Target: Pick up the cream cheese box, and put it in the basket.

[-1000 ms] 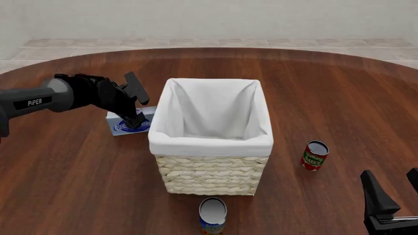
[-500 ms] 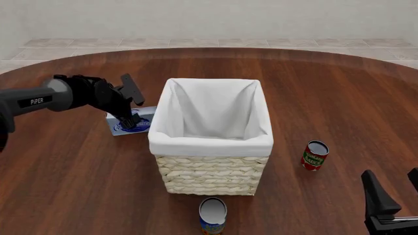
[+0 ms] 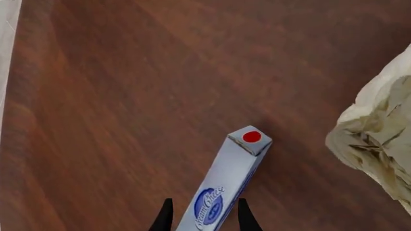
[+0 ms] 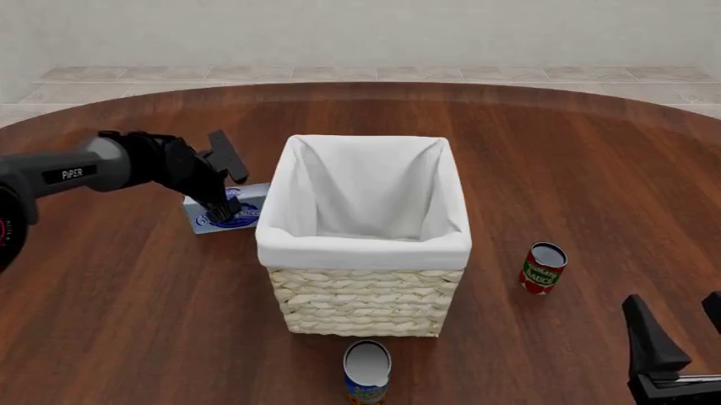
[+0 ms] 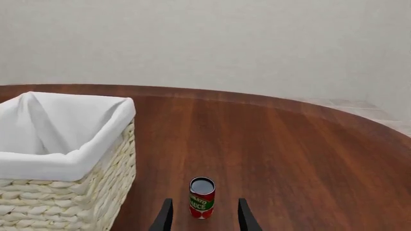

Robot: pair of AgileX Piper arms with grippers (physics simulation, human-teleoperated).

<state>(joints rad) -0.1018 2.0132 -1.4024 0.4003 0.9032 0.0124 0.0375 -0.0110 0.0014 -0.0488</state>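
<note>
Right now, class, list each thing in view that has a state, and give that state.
cream cheese box: between the left gripper's fingers, not in the basket
basket: upright, nothing seen inside
left gripper: shut on the box
right gripper: open, holding nothing
red can: upright
blue-orange can: upright

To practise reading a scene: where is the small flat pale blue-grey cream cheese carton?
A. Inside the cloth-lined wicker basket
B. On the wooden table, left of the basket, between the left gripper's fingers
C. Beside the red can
B: the front view shows the carton on the table left of the basket, with the left gripper straddling it.
</note>
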